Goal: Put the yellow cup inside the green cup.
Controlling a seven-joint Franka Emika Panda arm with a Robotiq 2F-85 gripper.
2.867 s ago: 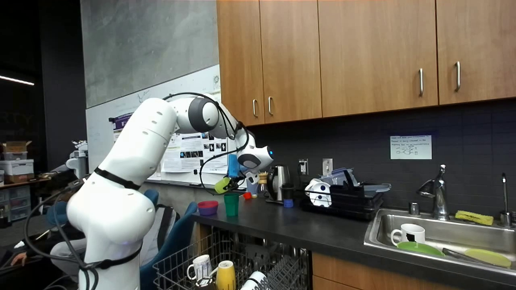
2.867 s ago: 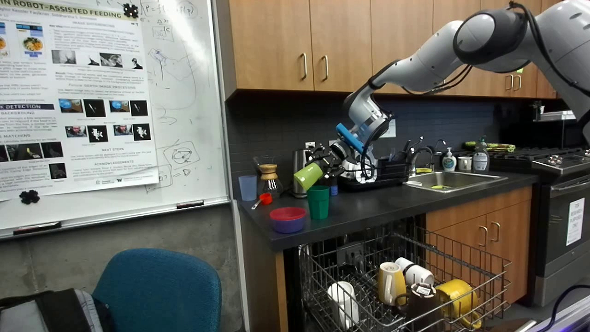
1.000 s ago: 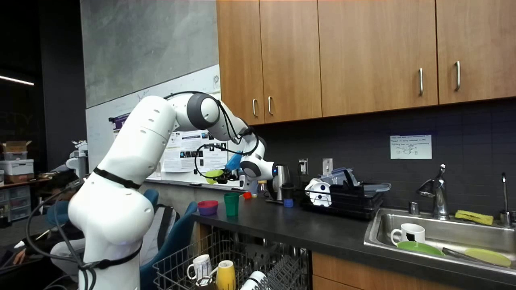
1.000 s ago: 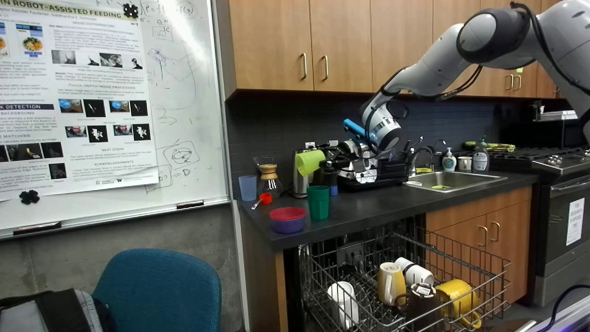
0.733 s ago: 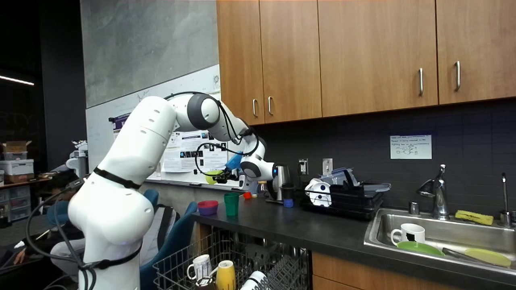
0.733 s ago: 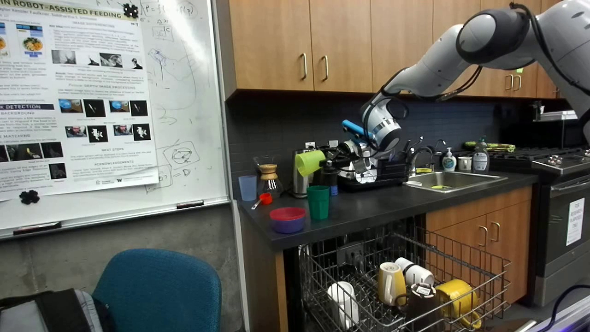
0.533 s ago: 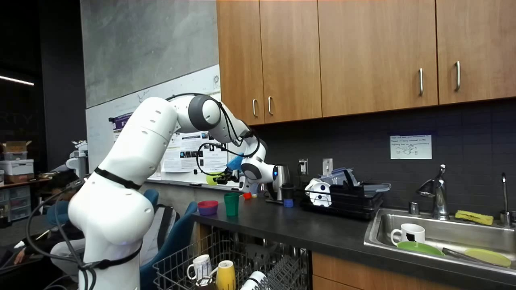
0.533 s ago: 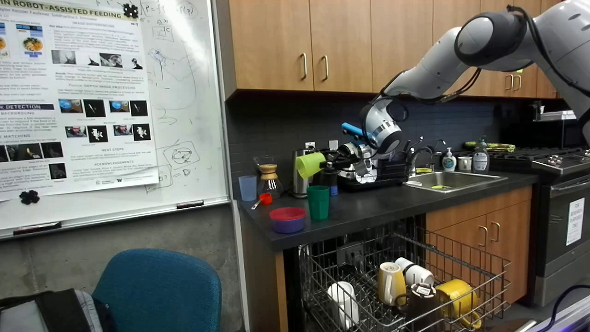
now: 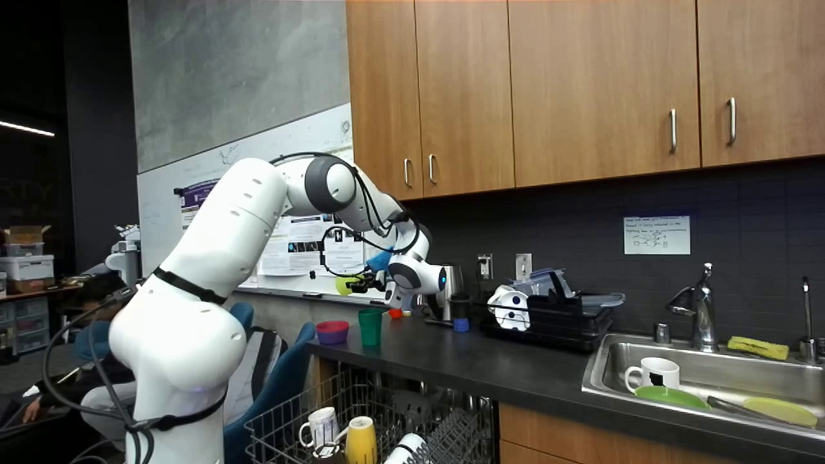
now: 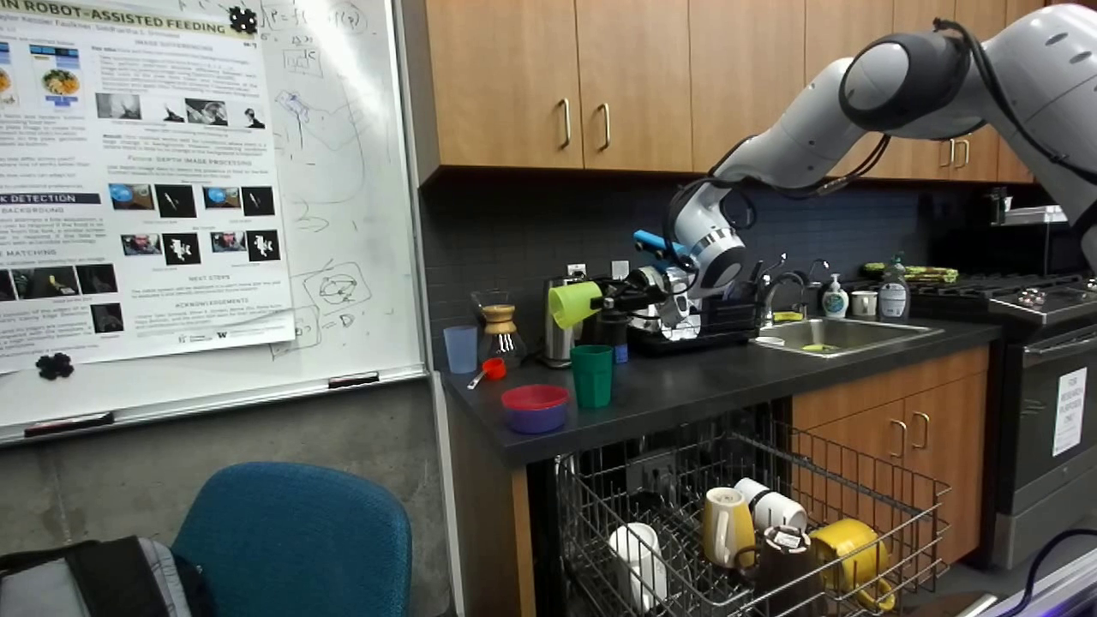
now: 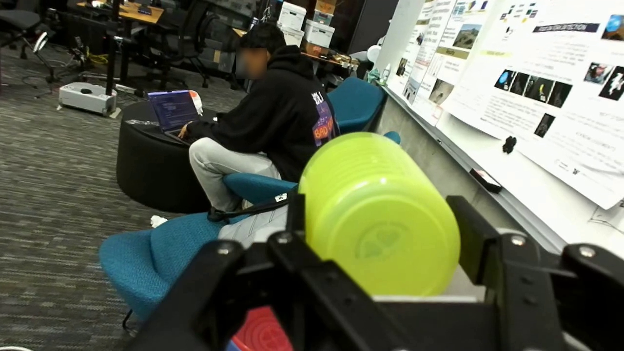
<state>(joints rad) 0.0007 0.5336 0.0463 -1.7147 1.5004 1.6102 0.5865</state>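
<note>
The yellow cup (image 10: 574,304) is a pale yellow-green cup, also visible in an exterior view (image 9: 349,284) and in the wrist view (image 11: 385,219). It lies nearly sideways in the air, its bottom toward my gripper and its mouth pointing away. My gripper (image 10: 607,296) is shut on it, with one black finger on each side near its base; the gripper also shows in the wrist view (image 11: 381,225). The green cup (image 10: 592,377) stands upright on the counter in both exterior views (image 9: 370,327), below the yellow cup and apart from it. It is out of the wrist view.
A red bowl in a purple one (image 10: 536,410) stands beside the green cup near the counter's end. A red scoop (image 10: 494,368), blue cup (image 10: 461,350), glass carafe (image 10: 502,344) and kettle (image 10: 559,330) stand behind. The dishwasher rack (image 10: 930,493) with mugs is open below.
Over about three seconds my gripper has lifted the yellow cup and turned it from mouth-down tilt to nearly level. In the last second it has shifted only slightly. The green cup has not moved.
</note>
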